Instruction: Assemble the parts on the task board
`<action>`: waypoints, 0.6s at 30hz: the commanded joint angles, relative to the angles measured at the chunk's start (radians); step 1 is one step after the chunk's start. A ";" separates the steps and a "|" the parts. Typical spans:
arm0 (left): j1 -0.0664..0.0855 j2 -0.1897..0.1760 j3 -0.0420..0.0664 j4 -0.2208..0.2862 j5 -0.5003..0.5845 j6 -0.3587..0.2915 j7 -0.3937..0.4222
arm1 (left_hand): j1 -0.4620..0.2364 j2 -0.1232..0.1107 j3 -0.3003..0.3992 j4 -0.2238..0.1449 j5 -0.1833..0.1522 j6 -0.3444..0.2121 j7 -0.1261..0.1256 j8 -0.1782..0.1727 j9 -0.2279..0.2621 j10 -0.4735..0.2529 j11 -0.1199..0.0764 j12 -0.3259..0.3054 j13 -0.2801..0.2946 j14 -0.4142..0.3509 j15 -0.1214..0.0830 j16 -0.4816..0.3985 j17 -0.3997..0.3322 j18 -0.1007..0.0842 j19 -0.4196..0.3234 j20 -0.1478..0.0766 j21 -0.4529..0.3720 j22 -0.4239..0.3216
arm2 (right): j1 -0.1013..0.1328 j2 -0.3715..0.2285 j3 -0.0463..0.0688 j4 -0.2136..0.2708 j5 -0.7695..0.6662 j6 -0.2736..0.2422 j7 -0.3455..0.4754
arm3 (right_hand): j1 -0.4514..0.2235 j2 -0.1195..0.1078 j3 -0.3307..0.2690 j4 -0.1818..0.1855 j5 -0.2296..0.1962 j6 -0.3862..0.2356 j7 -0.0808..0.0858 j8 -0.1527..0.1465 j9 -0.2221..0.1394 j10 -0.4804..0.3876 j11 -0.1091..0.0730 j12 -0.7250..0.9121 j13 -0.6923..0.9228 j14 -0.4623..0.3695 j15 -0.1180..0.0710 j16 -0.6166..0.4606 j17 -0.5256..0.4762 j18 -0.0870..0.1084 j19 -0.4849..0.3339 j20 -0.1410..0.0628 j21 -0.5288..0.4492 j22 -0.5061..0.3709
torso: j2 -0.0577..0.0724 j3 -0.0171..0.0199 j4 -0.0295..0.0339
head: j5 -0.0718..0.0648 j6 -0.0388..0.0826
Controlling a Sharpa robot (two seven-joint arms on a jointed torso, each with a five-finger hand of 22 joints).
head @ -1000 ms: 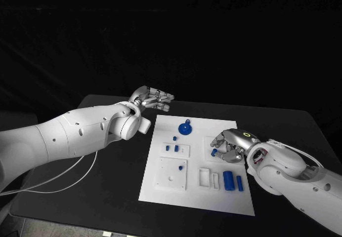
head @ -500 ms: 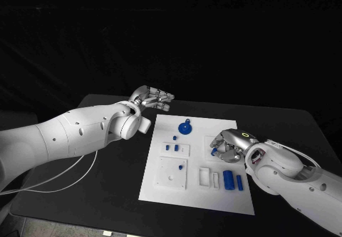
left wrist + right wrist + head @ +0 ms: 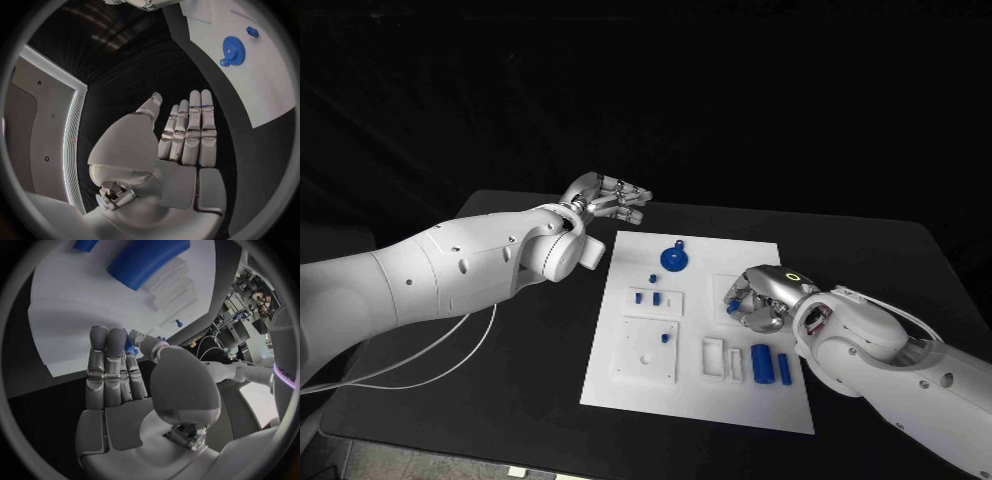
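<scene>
The left hand (image 3: pixel 606 197) hovered over the black table (image 3: pixel 516 330) just beyond the task board's far left corner, fingers straight and together, holding nothing. On the white task board (image 3: pixel 701 395) lay a blue gear (image 3: pixel 674 261), small blue pegs (image 3: pixel 646 298) and a blue cylinder (image 3: pixel 762 364). The right hand (image 3: pixel 759 298) rested over the board's right side, thumb and fingers pinching a small blue part (image 3: pixel 129 345).

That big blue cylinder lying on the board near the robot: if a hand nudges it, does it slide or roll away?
The blue cylinder lies on its side on the task board, so a sideways push would probably roll it. Its smooth round surface looks slippery for a fingertip pinch. It looks like solid, stiff plastic, unlikely to flex. The right hand is closest to it.
</scene>
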 commanded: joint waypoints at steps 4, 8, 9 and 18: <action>0.000 0.001 0.001 0.002 -0.005 0.011 0.008 | 0.000 0.010 0.000 -0.001 0.003 -0.007 -0.001 0.003 -0.001 -0.004 0.000 0.001 -0.001 0.002 0.001 -0.001 0.002 -0.016 -0.004 0.001 0.009 -0.001 | -0.005 0.005 -0.002 -0.003 -0.014 -0.014 0.010 | 0.009 0.030 0.010 -0.014 -0.008 0.025 -0.005 0.003 0.003 0.033 -0.008 0.001 0.000 0.001 -0.013 0.001 0.004 -0.009 0.021 -0.014 0.020 0.030 | 0.000 0.0001 -0.0002 | 0.000 -0.001; 0.000 0.001 0.001 0.003 -0.005 0.011 0.008 | 0.000 0.010 0.000 -0.001 0.003 -0.007 -0.001 0.003 -0.001 -0.004 0.000 0.001 -0.001 0.002 0.001 -0.001 0.002 -0.016 -0.004 0.001 0.009 -0.001 | -0.008 0.007 -0.002 0.001 -0.020 -0.093 0.018 | 0.033 0.052 0.022 -0.028 -0.010 0.069 -0.016 0.010 0.008 0.084 -0.023 0.008 0.002 -0.001 -0.023 -0.001 0.005 -0.012 0.018 -0.023 0.038 0.035 | 0.001 0.0009 -0.0002 | 0.001 -0.002; 0.000 0.001 0.001 0.002 -0.005 0.011 0.008 | 0.000 0.010 0.000 -0.001 0.003 -0.007 -0.001 0.003 -0.001 -0.004 0.000 0.001 -0.001 0.002 0.001 -0.001 0.002 -0.016 -0.004 0.001 0.009 -0.001 | -0.009 0.007 -0.002 0.002 -0.020 -0.110 0.020 | 0.039 0.059 0.027 -0.032 -0.010 0.086 -0.021 0.014 0.010 0.102 -0.029 0.012 0.003 -0.001 -0.026 -0.001 0.005 -0.013 0.018 -0.025 0.045 0.037 | 0.001 0.0013 -0.0001 | 0.000 -0.002; 0.000 0.001 0.001 0.002 -0.005 0.012 0.008 | -0.001 0.011 0.000 0.001 0.003 -0.007 -0.001 0.003 -0.001 -0.004 0.000 0.001 -0.001 0.002 0.001 -0.001 0.002 -0.016 -0.004 0.001 0.010 -0.001 | -0.012 0.008 0.000 0.014 -0.023 -0.215 0.027 | 0.024 0.071 0.043 -0.047 -0.010 0.123 -0.030 0.003 0.010 0.144 -0.040 0.000 0.003 0.009 -0.035 -0.009 0.014 -0.028 0.007 -0.039 0.106 0.038 | 0.000 0.0013 0.0005 | 0.005 -0.003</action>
